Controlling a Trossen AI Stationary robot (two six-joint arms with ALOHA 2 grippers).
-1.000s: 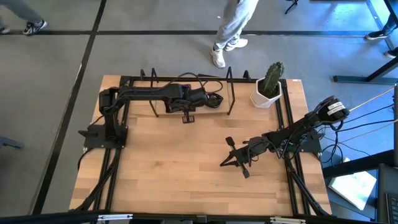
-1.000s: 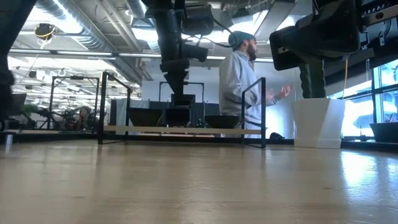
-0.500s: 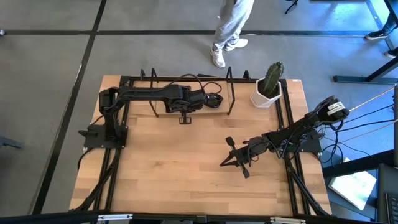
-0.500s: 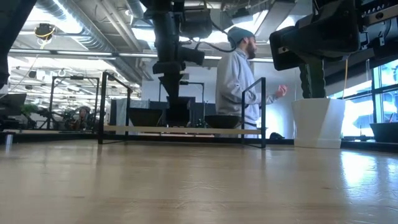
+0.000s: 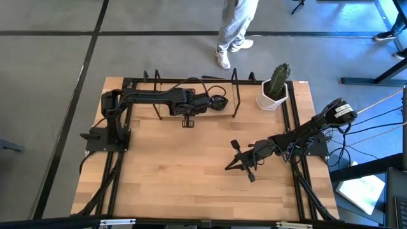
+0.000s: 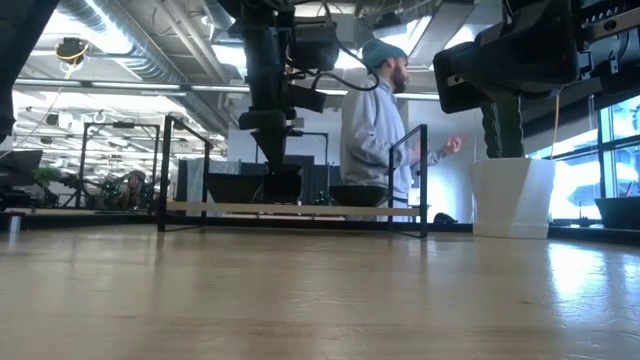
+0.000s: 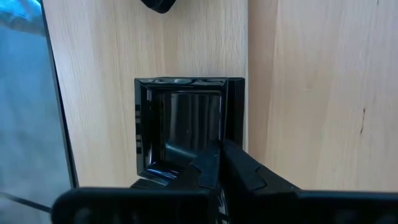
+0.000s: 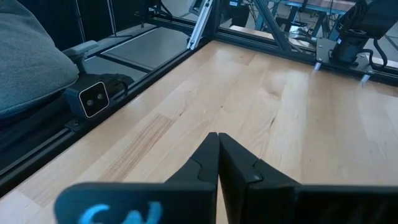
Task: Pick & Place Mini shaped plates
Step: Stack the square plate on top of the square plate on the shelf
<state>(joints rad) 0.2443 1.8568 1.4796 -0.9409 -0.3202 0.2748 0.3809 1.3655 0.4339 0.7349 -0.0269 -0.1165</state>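
Looking down in the high view, left gripper [image 5: 219, 102] reaches along the far rail of the wooden table [image 5: 178, 172], fingers together; the plate under it can't be made out from here. Right gripper [image 5: 236, 157] is held well above the near-right part of the table, fingers together, holding nothing. White cactus pot [image 5: 272, 97] stands at the far right corner, beyond the right gripper. A person's legs [image 5: 236, 28] show on the floor past the table.

Low view: left gripper [image 6: 270, 160] hangs pointing down just above black dishes [image 6: 285, 187] lined up at the far edge; touching or not, can't tell. White pot [image 6: 511, 197] off to the right, a person [image 6: 375, 125] behind the frame.

Left wrist view: black square raised-rim plate [image 7: 183, 127] lies directly ahead of the pressed-together fingers [image 7: 214, 165], their tips over its near rim. Gripping or only over it, can't tell.

Right wrist view: fingers [image 8: 217, 163] pressed together over bare wood, no plate near.
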